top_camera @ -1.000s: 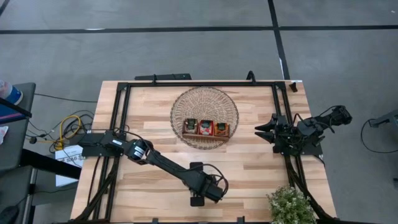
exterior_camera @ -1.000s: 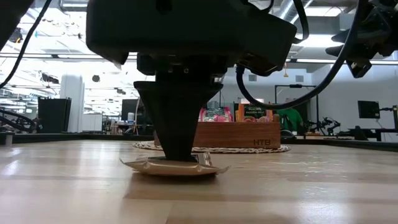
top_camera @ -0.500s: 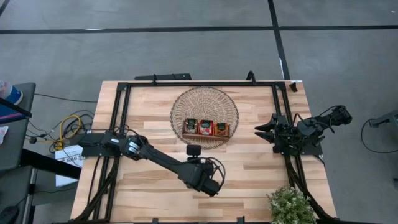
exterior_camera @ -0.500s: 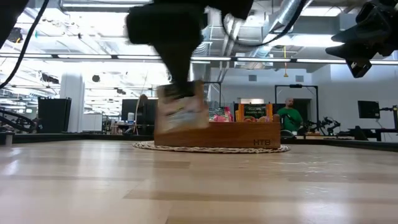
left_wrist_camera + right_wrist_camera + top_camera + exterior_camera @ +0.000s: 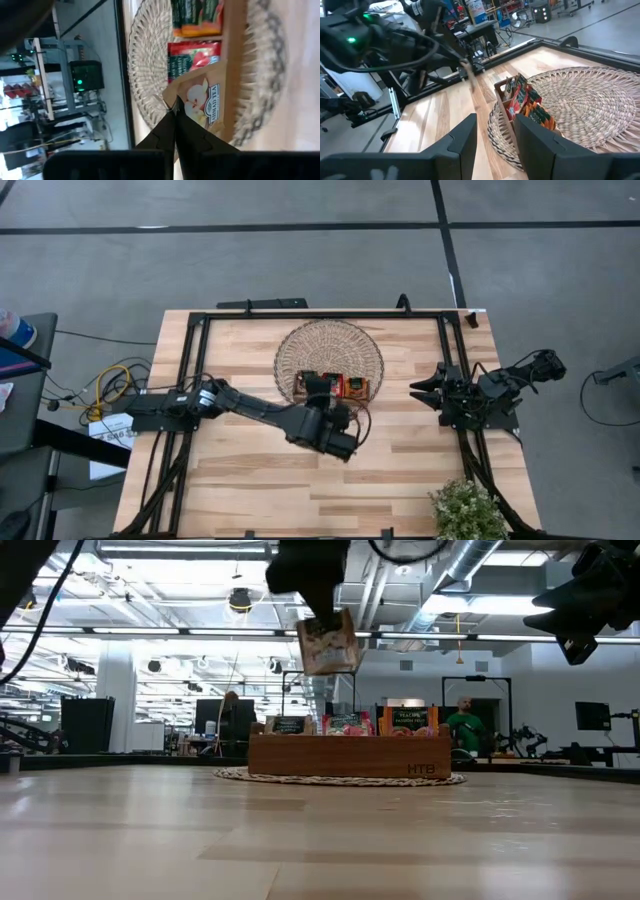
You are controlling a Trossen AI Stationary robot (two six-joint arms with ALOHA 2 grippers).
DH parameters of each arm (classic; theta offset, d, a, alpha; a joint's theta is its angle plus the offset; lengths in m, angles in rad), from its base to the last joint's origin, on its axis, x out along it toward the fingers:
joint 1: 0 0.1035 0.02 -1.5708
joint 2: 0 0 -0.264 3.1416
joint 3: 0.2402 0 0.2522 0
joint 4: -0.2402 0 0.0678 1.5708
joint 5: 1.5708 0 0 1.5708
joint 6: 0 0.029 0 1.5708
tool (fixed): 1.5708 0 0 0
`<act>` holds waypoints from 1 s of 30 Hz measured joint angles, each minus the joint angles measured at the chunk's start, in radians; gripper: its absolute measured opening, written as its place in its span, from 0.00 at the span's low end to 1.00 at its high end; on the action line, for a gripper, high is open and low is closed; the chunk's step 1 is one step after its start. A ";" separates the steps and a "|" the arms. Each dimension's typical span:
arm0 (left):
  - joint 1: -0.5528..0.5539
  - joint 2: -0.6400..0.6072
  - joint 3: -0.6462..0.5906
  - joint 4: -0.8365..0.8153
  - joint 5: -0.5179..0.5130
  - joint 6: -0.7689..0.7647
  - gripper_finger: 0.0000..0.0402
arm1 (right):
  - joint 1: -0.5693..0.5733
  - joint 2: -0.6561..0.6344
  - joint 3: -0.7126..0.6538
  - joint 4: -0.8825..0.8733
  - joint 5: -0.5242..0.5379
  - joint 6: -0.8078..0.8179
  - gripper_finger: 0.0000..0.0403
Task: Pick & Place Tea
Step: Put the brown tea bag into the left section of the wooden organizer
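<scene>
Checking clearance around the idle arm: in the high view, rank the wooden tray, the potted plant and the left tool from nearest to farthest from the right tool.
From the right tool, at the table's right side:
1. Wooden tray, in the wicker basket at centre.
2. Left tool, over the tray's left end, holding a tea sachet.
3. Potted plant, at the near right corner.

I saw the tray [image 5: 332, 387] in the basket [image 5: 329, 368], toward its near rim, sachets [image 5: 345, 724] inside. My left end effector [image 5: 318, 385] hung above the tray's left compartment, pinching a sachet [image 5: 328, 643].
</scene>
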 joint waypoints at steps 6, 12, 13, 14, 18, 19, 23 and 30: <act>0.060 0.003 -0.001 0.000 0.051 -0.009 0.00 | 0.000 0.000 0.000 -0.001 0.000 0.000 0.30; 0.084 -0.042 -0.069 0.000 0.077 -0.006 0.00 | 0.000 0.000 0.000 -0.002 -0.001 0.000 0.30; 0.085 -0.058 -0.092 0.001 0.083 -0.015 0.00 | 0.000 0.000 0.000 -0.003 -0.001 0.000 0.30; 0.084 -0.077 -0.116 0.000 0.086 -0.030 0.00 | 0.000 0.000 0.000 -0.005 -0.001 -0.001 0.30; 0.083 -0.168 -0.240 0.000 0.084 -0.073 0.00 | 0.000 0.000 0.000 -0.009 -0.001 -0.002 0.30; 0.083 -0.185 -0.278 0.001 0.086 -0.091 0.00 | 0.000 0.000 0.000 -0.009 -0.001 -0.007 0.30; 0.083 -0.238 -0.414 0.033 0.083 -0.136 0.00 | 0.000 0.000 0.000 -0.008 0.000 -0.017 0.30; 0.075 -0.253 -0.527 0.269 0.078 -0.044 0.00 | -0.005 0.000 0.000 -0.008 0.000 -0.018 0.30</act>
